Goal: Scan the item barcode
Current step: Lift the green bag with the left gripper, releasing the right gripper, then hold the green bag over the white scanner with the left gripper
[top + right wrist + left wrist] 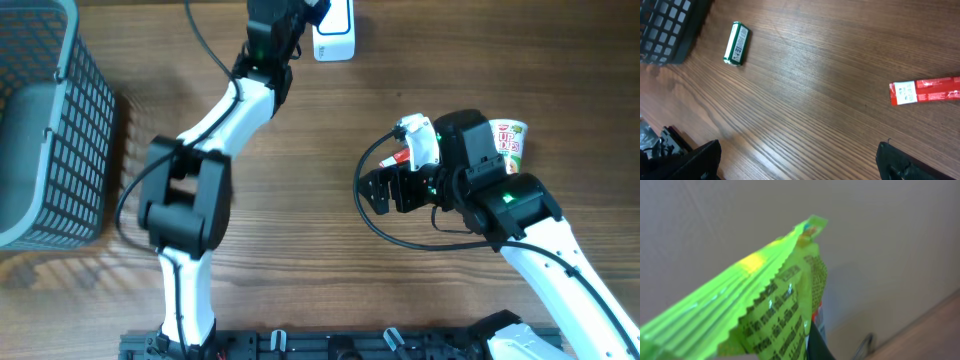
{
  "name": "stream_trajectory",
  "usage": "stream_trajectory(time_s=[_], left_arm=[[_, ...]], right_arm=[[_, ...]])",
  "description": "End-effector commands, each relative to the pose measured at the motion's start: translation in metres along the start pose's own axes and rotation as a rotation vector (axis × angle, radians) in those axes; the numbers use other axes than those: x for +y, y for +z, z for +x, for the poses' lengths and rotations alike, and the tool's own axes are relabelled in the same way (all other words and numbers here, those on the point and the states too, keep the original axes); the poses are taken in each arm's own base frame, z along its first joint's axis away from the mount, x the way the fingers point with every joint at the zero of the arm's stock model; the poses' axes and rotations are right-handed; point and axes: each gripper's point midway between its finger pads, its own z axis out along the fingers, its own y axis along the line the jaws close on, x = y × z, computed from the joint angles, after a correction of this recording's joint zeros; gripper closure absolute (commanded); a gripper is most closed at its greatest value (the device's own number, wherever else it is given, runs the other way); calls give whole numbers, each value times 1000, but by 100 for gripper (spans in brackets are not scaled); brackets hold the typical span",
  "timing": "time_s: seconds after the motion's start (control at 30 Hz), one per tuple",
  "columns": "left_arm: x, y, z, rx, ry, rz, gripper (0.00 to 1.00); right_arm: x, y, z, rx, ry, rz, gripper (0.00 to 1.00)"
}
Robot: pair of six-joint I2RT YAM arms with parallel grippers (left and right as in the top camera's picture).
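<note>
Found the left white-and-black jointed arm rising from the near table edge, bent at the elbow, stretched toward the far side. Noted its black two-finger left gripper at the top border of the overhead view, clamped tight on a bright green crinkle-edged plastic packet. Found the right white-and-black jointed arm angled in from the near right corner. Noted its black two-finger right gripper pointed leftward, jaws spread wide; black fingertips visible at both lower corners of the right wrist view.
</note>
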Motion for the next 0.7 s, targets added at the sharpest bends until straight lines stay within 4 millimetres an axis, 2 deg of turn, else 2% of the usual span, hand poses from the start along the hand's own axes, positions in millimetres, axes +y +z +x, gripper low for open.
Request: stream_trajectory(time_s=[0.0, 0.1, 0.27, 0.5, 0.67], left_arm=[[-8, 8, 24, -43, 113, 2, 96], [-30, 10, 47, -39, 110, 83, 96], [-44, 10, 74, 6, 98, 118, 96], [-68, 8, 87, 58, 85, 198, 96], [-82, 8, 83, 52, 83, 218, 96]], right_arm=[[0, -2, -4, -13, -13, 11, 0], [0, -2, -4, -13, -13, 11, 0], [0, -2, -4, -13, -13, 10, 0], [0, -2, -4, -13, -13, 10, 0], [0, -2, -4, -13, -13, 10, 0]])
